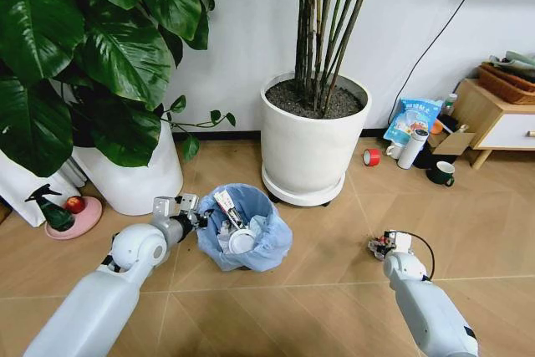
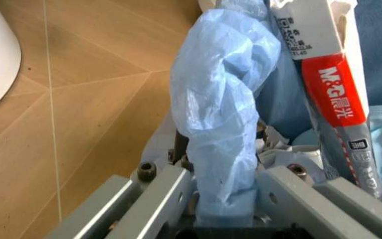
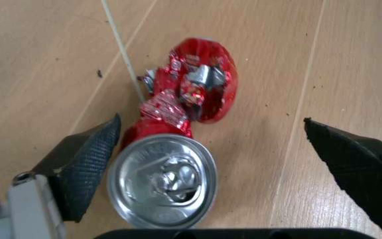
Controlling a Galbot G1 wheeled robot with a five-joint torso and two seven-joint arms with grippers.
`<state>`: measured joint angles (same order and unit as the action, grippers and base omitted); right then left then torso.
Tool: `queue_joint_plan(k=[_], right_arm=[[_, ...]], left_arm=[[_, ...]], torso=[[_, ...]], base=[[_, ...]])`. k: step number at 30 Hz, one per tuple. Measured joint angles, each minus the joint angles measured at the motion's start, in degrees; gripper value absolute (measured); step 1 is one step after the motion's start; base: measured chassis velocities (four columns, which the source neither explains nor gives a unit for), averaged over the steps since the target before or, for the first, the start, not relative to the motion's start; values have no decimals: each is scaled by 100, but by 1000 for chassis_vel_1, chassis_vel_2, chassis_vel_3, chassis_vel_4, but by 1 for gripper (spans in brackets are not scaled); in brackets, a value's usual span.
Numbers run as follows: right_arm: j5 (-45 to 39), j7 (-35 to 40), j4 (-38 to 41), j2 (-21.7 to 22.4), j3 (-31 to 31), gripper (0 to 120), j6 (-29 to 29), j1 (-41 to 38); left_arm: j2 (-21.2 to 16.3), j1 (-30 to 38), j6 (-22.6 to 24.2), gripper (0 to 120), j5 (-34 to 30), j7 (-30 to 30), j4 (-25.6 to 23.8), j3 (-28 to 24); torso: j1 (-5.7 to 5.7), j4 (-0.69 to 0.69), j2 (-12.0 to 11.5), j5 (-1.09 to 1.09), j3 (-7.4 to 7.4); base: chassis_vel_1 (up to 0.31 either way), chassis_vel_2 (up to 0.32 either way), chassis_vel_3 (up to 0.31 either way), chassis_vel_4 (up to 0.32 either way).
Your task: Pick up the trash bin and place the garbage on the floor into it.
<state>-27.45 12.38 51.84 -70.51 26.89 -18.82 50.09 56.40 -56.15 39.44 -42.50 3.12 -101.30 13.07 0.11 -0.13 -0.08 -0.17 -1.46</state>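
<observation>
While the left gripper [image 2: 224,209] pinched the blue-bagged rim of the trash bin [image 1: 244,227], which sat on the floor [image 1: 334,307] before the white plant pot [image 1: 311,144], the right gripper [image 3: 211,164] hung over a crushed red can [image 3: 177,144] with its jaws spread wide on both sides. Several pieces of garbage [image 1: 236,227] already lay in the bin. The step in hand looked like collecting the can; next, the jaws probably needed to close squarely across its crumpled body.
</observation>
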Motion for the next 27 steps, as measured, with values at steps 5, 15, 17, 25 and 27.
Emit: queue_joint_plan(k=[5,15,17,25,27], right_arm=[[10,-80,-33,-16,58,86,34,25],[-10,-147,-9,-135,78,47,37,49],[-13,-147,-5,-161,90,38,45,53],[-8,-133,41,-216,140,20,76,77],[-17,-126,66,-224,157,18,73,89]], left_arm=[[4,1,2,0,11,14,-7,-24],[28,6,21,0,10,69,-60,-69],[9,0,21,0,5,68,-68,-64],[-26,-48,22,0,1,46,-85,-30],[-26,-64,21,0,-11,48,-91,-27]], torso=[[0,0,0,-1,0],[0,1,0,-1,0],[0,0,0,-2,0],[0,1,0,-1,0],[0,1,0,0,0]], base=[[0,0,0,0],[0,0,0,0],[0,0,0,0],[0,0,0,0],[0,0,0,0]])
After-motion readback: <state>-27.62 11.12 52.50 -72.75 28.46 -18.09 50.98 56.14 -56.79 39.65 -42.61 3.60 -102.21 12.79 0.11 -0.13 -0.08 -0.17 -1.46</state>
